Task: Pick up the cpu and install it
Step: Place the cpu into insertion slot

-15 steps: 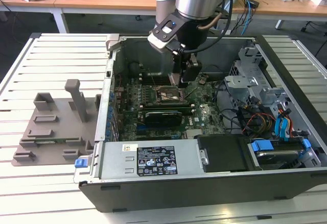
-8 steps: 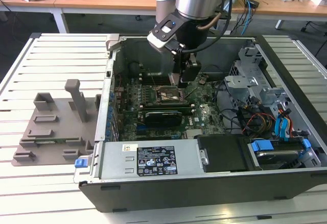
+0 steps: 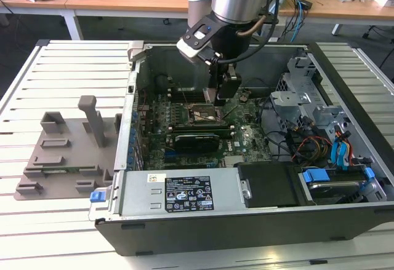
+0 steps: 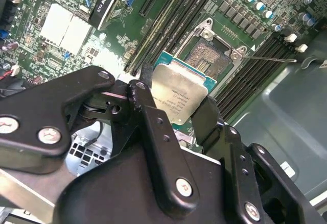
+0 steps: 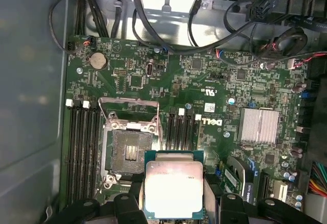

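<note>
My gripper point(image 4: 176, 101) is shut on the cpu point(image 4: 180, 94), a flat square chip with a silvery top plate and a green rim, also seen as the cpu point(image 5: 172, 188) in the first wrist view. One black finger point(image 4: 148, 106) presses one edge and the other finger point(image 4: 207, 119) the opposite edge. The chip hangs above the green motherboard point(image 5: 204, 91), just beside the open black socket point(image 5: 127, 150), whose metal load frame point(image 5: 127, 104) is swung up. In the exterior view the gripper point(image 3: 223, 91) sits inside the open computer case, over the socket point(image 3: 203, 111).
The case walls point(image 3: 132, 91) ring the board. Memory slots point(image 5: 82, 147) flank the socket, and a silver heatsink point(image 5: 259, 126) and loose cables point(image 5: 168, 35) lie nearby. A drive cage point(image 3: 308, 91) and power supply point(image 3: 184, 193) fill the case's other ends. A grey fixture tray point(image 3: 68, 153) lies at the exterior view's left.
</note>
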